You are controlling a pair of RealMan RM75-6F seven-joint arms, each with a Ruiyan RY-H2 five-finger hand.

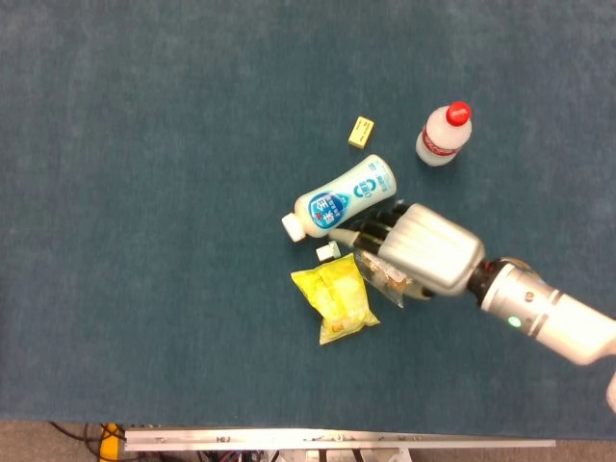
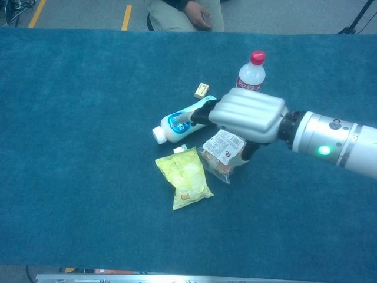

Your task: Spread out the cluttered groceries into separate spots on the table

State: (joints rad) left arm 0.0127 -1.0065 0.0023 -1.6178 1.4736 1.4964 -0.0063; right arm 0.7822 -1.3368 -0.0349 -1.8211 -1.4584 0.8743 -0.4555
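5 grocery items lie mid-desk [image 1: 144, 144]. My right robot hand [image 1: 423, 252] hovers palm-down over the wrapped sandwich packet [image 2: 222, 154], which lies beside the yellow snack bag [image 1: 336, 301] and below the lying milk bottle [image 1: 342, 197]. Soft, crinkly and light, the packet suits a hold across its sides. I cannot tell whether my covered fingers grip it.

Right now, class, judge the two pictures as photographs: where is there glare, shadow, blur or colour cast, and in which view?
Head view: even, soft light, faint shadows; the white drink bottle label reads only as blurred shapes. Chest view: bluish cast, bright sheen along the right hand and a green lamp glowing on the forearm; the clear snack packet shows mild glare; the yellow bag looks washed out.
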